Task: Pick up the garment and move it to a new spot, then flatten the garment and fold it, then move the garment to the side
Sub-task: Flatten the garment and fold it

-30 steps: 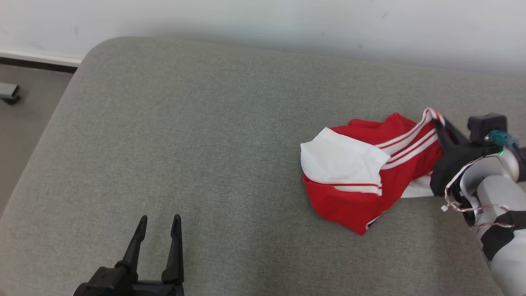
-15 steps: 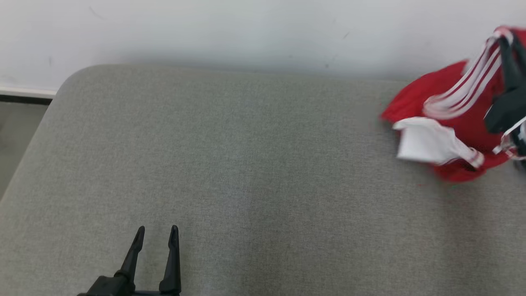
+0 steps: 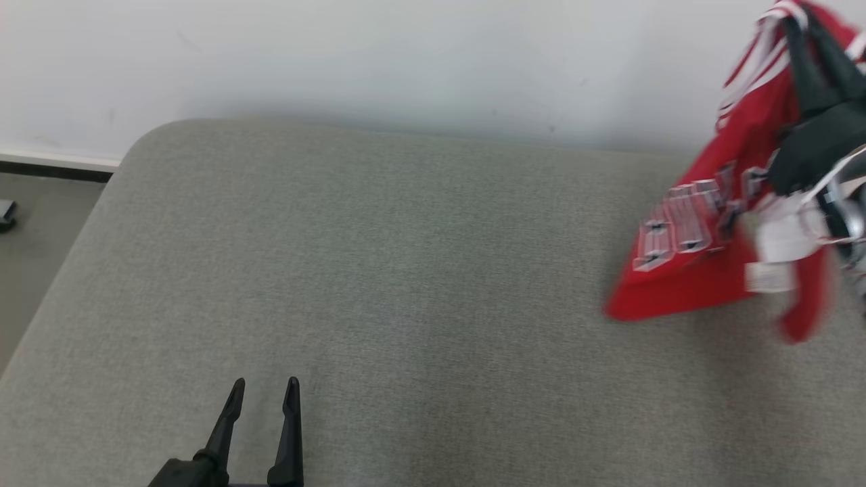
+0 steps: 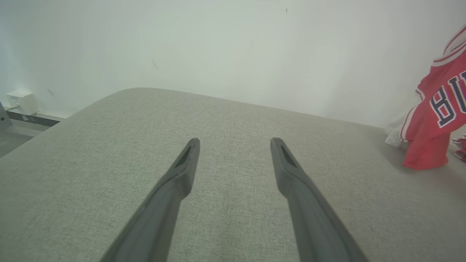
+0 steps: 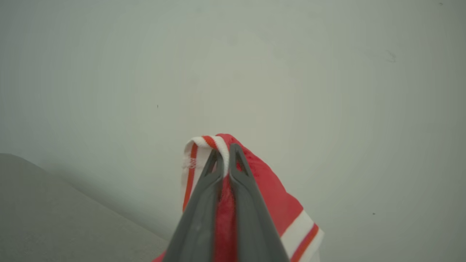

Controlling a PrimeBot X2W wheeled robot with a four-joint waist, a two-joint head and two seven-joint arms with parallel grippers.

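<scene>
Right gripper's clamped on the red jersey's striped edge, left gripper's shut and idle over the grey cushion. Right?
Not quite: the left gripper is open, not shut; the left wrist view shows its fingers apart over the grey cushion. The rest holds: the right gripper is clamped on the striped edge of the red jersey.

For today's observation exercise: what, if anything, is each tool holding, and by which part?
The right tool pinches the red garment by its striped trim; the left tool is open, holding nothing.
</scene>
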